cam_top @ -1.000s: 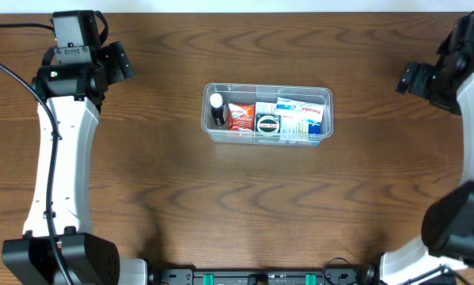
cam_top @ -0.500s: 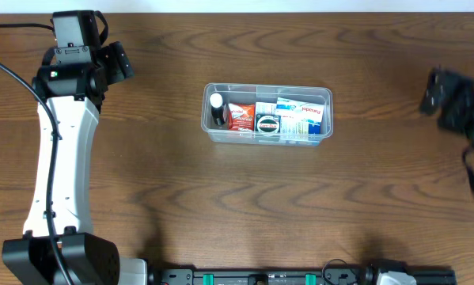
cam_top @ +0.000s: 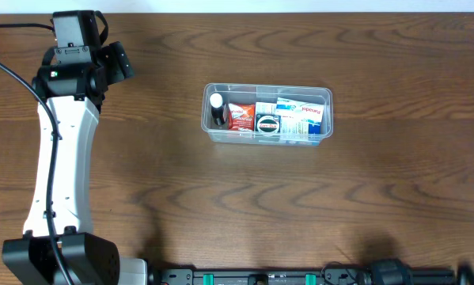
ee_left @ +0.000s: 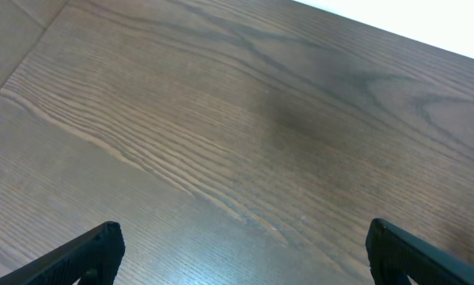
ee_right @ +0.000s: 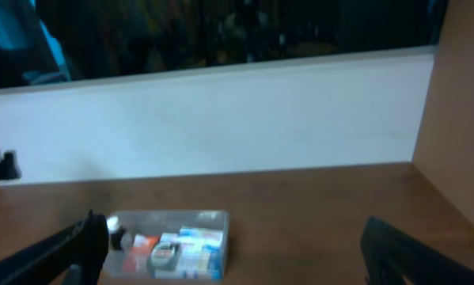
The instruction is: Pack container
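The container (cam_top: 267, 136), a clear rectangular tub, sits at the table's centre. Inside it stand a dark bottle with a white cap (cam_top: 216, 109), a red box (cam_top: 240, 116), a round black tin (cam_top: 267, 123) and white-and-blue packets (cam_top: 304, 117). My left gripper (cam_top: 119, 62) hangs far to its left near the back edge. In the left wrist view the gripper (ee_left: 252, 257) is open over bare wood. My right gripper (ee_right: 237, 261) is open and empty, well back from the container (ee_right: 213, 218), which shows blurred past its left finger (ee_right: 70, 249). The right arm is out of the overhead view.
The white left arm (cam_top: 58, 150) runs along the table's left side. A pale wall (ee_right: 221, 119) rises behind the far edge of the table. Black base hardware (cam_top: 268, 277) lines the front edge.
The right arm has swung away from the right edge and left the overhead view. The left arm and the container have not moved.
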Tool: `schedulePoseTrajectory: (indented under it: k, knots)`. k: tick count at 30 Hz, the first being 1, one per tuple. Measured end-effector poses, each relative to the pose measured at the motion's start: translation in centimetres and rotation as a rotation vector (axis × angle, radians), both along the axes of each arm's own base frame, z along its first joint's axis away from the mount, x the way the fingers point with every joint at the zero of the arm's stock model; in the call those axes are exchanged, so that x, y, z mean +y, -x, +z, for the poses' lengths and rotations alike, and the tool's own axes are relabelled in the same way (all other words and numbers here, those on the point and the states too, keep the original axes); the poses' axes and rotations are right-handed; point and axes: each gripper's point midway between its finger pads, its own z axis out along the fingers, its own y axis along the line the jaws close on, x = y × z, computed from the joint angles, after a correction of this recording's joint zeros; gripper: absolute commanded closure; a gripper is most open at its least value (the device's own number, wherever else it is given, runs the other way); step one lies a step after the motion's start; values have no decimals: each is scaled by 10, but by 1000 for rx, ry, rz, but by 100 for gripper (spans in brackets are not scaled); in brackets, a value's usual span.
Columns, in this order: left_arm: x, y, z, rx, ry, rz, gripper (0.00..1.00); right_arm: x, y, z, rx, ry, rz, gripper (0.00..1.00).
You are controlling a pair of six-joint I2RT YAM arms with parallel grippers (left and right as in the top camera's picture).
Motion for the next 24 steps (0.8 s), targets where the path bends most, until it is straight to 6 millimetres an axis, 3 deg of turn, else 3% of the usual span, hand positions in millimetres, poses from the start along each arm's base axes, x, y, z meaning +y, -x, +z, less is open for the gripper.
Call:
schedulePoseTrajectory:
  k: [4, 9, 19, 24]
  knots:
    - [0, 0, 0, 0, 0, 0, 2, -4, 29, -26, -5, -20, -1, 1]
    - [0, 0, 0, 0, 0, 0, 2, -4, 27, -60, 37, -30, -2, 1]
    - [0, 0, 0, 0, 0, 0, 2, 1, -30, -102, 21, -46, -20, 1]
    - [0, 0, 0, 0, 0, 0, 2, 6, -77, -111, -5, -51, -28, 1]
